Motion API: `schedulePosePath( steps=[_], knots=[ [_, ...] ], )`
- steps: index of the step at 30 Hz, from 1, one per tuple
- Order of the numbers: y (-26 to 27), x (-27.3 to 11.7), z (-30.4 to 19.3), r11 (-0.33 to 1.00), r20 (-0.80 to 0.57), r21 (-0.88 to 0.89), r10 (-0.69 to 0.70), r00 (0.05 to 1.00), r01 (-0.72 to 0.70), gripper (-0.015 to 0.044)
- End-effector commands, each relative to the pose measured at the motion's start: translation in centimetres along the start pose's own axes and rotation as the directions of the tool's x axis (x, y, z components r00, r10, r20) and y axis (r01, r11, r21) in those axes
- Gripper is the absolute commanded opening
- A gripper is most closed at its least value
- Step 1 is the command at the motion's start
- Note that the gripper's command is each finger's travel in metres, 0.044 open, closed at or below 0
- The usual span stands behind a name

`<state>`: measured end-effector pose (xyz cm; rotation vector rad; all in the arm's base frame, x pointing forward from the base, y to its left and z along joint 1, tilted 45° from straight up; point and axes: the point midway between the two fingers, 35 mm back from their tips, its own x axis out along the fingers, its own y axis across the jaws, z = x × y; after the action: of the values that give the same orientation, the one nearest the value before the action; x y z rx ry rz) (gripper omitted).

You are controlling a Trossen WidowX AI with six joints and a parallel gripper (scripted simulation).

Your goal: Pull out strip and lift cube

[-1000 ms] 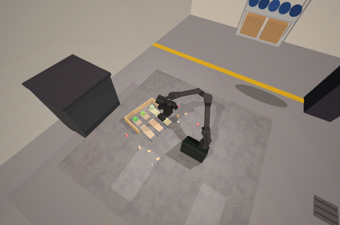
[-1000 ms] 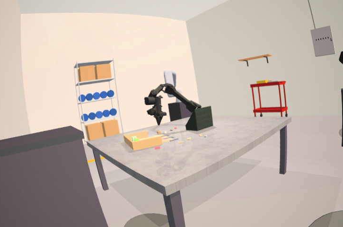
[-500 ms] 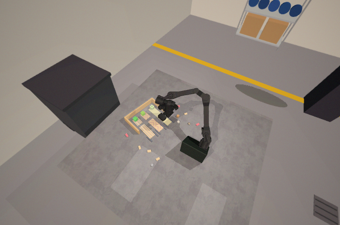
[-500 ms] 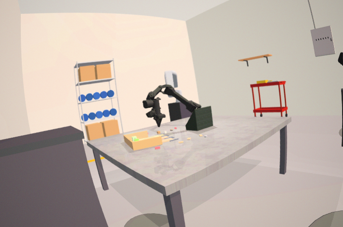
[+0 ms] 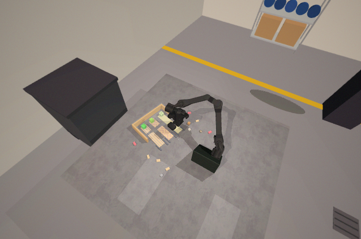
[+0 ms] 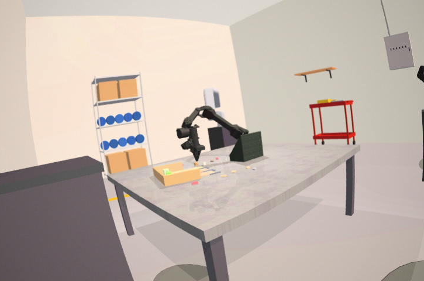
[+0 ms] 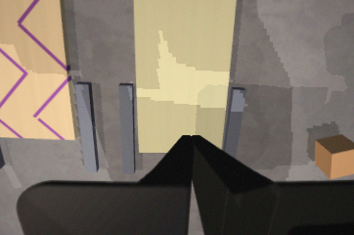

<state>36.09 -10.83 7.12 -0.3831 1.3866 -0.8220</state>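
Note:
My gripper [image 6: 197, 160] [image 7: 190, 144] is shut and empty, with its tips above the near end of the plain pale-yellow strip [image 5: 165, 118] [image 7: 185, 49]. That strip runs back to the pale green labelled cube [image 5: 161, 113] [image 6: 165, 171] at its far end; the arm hides part of it in the top view. The zigzag strip [image 5: 165, 132] [image 7: 40, 54] lies beside it, with a gap before the short piece under a lime cube [image 5: 151, 120]. The blue-lined strip [image 5: 156, 139] also has a gap before the piece under a green cube [image 5: 143, 126].
A low wooden wall [image 5: 147, 114] [image 6: 182, 177] encloses the cubes at the back and sides. Grey rails [image 7: 127, 129] stand beside the strips' near ends. A small orange block [image 5: 188, 123] [image 7: 337, 158] lies right of the plain strip. Several small blocks are scattered on the table.

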Motion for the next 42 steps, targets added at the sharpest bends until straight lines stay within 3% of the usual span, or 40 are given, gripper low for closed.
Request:
schedulePosePath(
  steps=[1,20,42],
  knots=[
    [0.1,0.9,0.0,1.0,-0.002,-0.005,0.0,1.0,0.0,0.0],
    [0.2,3.9,-0.1,1.0,-0.002,-0.005,-0.003,1.0,0.003,0.0],
    [0.2,4.1,-0.1,1.0,-0.002,-0.005,-0.003,1.0,0.003,0.0]
  ],
)
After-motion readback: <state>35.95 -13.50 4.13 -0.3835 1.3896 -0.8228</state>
